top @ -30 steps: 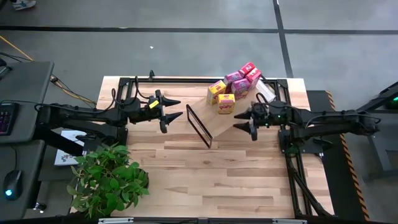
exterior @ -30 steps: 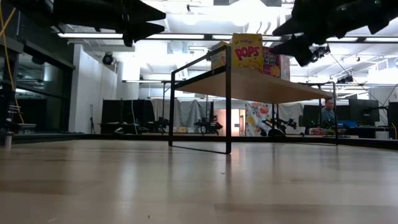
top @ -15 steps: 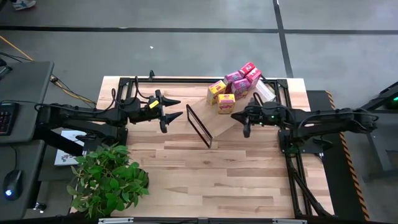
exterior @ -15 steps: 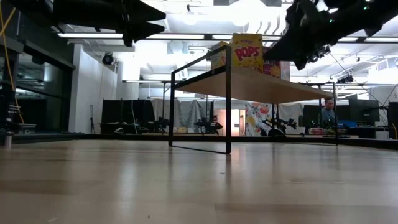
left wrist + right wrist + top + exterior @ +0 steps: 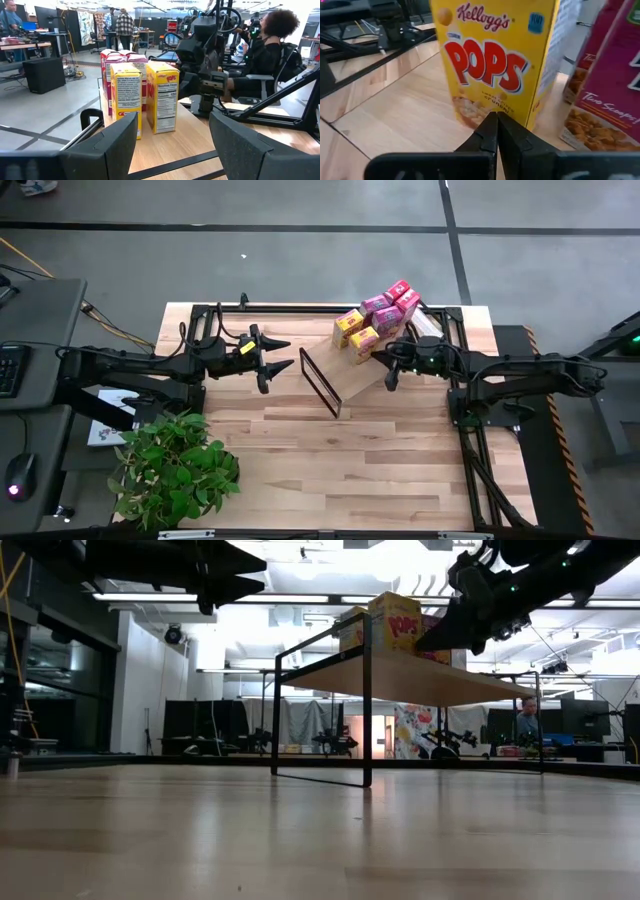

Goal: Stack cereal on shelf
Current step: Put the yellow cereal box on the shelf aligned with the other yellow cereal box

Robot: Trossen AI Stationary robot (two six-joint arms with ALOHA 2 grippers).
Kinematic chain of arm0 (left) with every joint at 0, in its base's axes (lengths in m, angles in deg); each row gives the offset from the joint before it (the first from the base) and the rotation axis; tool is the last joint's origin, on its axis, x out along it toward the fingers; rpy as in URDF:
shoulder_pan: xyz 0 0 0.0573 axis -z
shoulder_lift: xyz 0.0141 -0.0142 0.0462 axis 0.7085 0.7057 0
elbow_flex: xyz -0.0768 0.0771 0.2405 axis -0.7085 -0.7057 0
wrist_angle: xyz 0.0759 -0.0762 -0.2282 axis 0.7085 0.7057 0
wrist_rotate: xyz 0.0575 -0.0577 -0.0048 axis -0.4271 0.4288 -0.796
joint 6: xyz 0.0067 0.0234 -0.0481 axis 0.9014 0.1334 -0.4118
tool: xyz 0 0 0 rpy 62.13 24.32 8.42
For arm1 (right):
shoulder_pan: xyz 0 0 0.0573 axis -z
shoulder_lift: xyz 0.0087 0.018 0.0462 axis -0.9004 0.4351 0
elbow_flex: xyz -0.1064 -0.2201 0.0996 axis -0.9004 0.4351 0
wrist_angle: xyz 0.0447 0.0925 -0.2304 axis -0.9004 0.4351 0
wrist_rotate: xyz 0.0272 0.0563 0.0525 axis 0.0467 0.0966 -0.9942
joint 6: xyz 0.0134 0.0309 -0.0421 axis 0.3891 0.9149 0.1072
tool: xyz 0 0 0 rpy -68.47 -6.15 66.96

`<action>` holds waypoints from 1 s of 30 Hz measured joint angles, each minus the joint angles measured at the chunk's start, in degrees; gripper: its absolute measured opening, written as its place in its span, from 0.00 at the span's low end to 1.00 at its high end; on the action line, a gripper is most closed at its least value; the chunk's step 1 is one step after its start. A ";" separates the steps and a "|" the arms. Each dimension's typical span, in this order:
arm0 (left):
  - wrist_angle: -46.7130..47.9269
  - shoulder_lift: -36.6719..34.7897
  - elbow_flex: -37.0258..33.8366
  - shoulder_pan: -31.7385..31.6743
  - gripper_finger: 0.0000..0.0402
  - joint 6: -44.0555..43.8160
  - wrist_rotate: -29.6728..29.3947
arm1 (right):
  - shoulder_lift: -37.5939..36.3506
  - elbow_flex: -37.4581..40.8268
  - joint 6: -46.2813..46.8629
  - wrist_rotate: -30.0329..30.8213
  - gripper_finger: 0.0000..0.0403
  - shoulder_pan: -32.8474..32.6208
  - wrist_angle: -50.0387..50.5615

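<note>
Cereal boxes [image 5: 378,318] stand clustered on the far end of the shelf [image 5: 350,380], which sits on the tabletop [image 5: 330,470]. Right hand [image 5: 384,368], fingers pressed together and gripping nothing, noses up against the near yellow box [image 5: 495,60], tips at its lower front face. Left hand [image 5: 280,355] hangs above the tabletop beside the shelf's other end, fingers spread apart, empty.
</note>
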 joint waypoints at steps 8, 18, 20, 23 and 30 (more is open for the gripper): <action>0.02 0.00 0.00 0.00 0.59 0.00 0.02 | 0.02 0.00 0.89 -0.17 0.00 1.20 -1.16; 0.02 0.00 -0.02 0.00 0.59 0.35 0.02 | 2.95 -0.02 7.39 -1.72 0.00 0.42 -2.83; 0.01 0.00 0.00 -0.01 0.59 0.87 0.02 | 4.84 -0.02 7.52 0.36 0.00 -0.43 -4.44; 0.02 0.00 0.00 -0.01 0.59 0.74 0.02 | 8.22 -0.02 7.55 1.98 0.00 -1.36 -7.04; 0.04 0.00 -0.02 0.00 0.59 0.87 0.02 | 11.23 -0.02 8.19 6.69 0.00 -1.83 -9.91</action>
